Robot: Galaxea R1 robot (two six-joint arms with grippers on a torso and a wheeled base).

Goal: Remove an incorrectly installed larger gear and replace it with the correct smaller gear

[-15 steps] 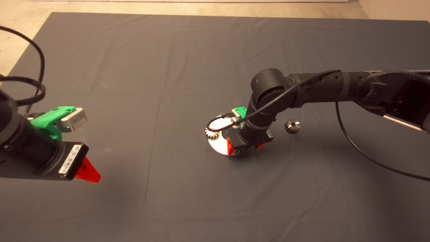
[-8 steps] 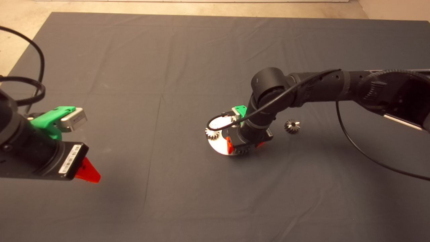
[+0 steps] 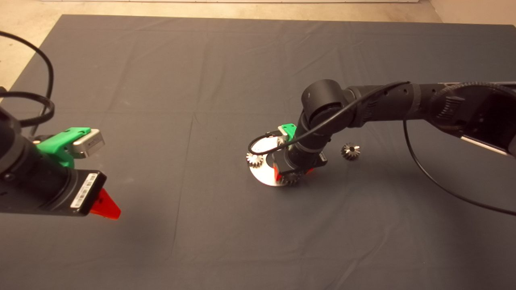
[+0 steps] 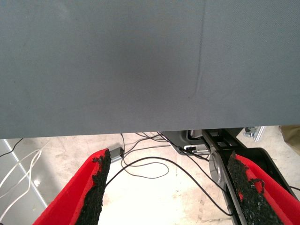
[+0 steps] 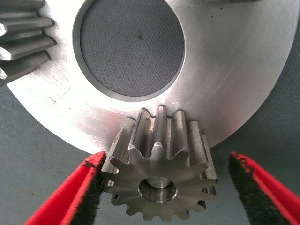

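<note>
Checking progress: your right gripper (image 5: 166,160) had fingers apart, straddling smaller gear (image 5: 159,183) at silver plate (image 5: 225,70) rim, one pad just beside teeth. Larger gear (image 3: 350,151) lay on tabletop, well apart from fingers; removal looked done. Seating unconfirmed. Left gripper (image 4: 168,164) parked, fingers apart.

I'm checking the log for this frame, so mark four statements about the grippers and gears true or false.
1. The right gripper is open around a gear on the disc's rim. True.
2. The left gripper holds a gear. False: it is open and empty, parked at the mat's lower left.
3. A loose gear lies on the mat, apart from the disc. True.
4. A gear fills the disc's centre hole. False: the mat shows through it.
</note>
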